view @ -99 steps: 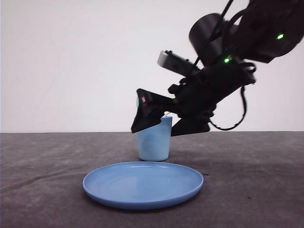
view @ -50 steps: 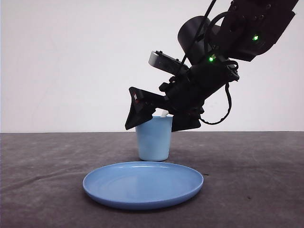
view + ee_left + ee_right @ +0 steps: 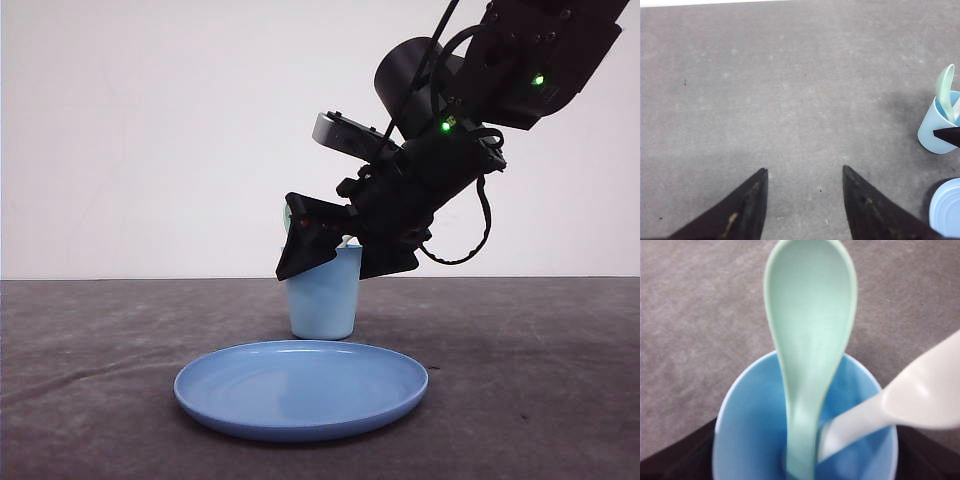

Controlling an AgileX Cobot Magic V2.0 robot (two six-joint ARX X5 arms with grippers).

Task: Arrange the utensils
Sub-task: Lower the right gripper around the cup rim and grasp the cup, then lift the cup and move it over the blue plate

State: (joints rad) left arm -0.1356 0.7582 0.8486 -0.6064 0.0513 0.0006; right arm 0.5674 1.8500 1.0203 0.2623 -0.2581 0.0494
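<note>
Right arm [image 3: 450, 150] sits about as high as half a second ago, its gripper [image 3: 335, 255] straddling the cup [image 3: 322, 300] rim; jaws spread, gripping nothing. Plate [image 3: 300, 388] unchanged. Spoon [image 3: 810, 350] and fork [image 3: 900, 400] stand in the cup, fork head cropped. Left gripper [image 3: 805, 175] wide open over bare table [image 3: 765, 90]. No legible markings.

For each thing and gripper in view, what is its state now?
mint-green spoon: standing in the cup, bowl up.
white fork: leaning in the cup.
light blue cup: upright.
blue plate: flat, bare.
left gripper: open, holding nothing.
right gripper: at the cup's rim; jaws unclear.
</note>
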